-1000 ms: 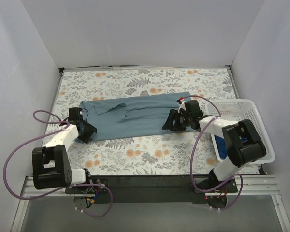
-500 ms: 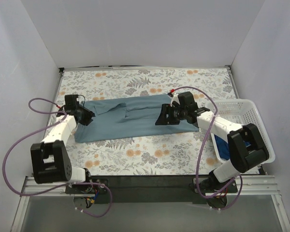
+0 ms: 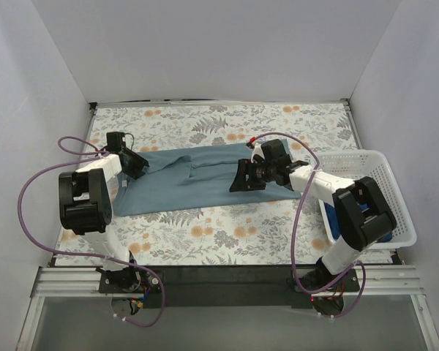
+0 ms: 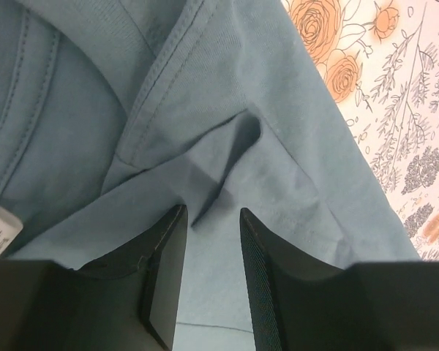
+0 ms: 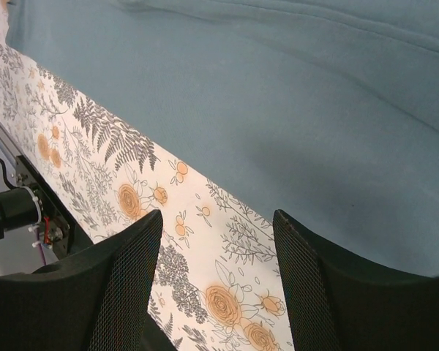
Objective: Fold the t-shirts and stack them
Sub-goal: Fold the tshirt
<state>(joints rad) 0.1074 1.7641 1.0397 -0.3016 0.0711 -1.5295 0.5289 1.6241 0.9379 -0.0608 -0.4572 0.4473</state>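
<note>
The slate-blue t-shirt [image 3: 197, 179] lies folded into a long strip across the middle of the table. It also shows in the left wrist view [image 4: 278, 146] and the right wrist view [image 5: 278, 88]. My left gripper [image 3: 140, 165] sits low over the shirt's far-left end by the collar. Its jaws [image 4: 211, 212] stand a narrow gap apart with flat cloth under them. My right gripper [image 3: 238, 183] hangs over the shirt's near edge, right of the middle. It is wide open and empty [image 5: 218, 216]. The darker blue t-shirt [image 3: 334, 221] lies in the basket.
A white lattice basket [image 3: 380, 157] stands at the right edge of the table. The floral tablecloth [image 3: 205, 234] covers the table, and white walls close it in on three sides. Purple cables loop beside both arms.
My left gripper has moved from the shirt's near-left corner to its far-left end. My right gripper has moved left along the shirt. The shirt's near-left corner now lies flatter and further out.
</note>
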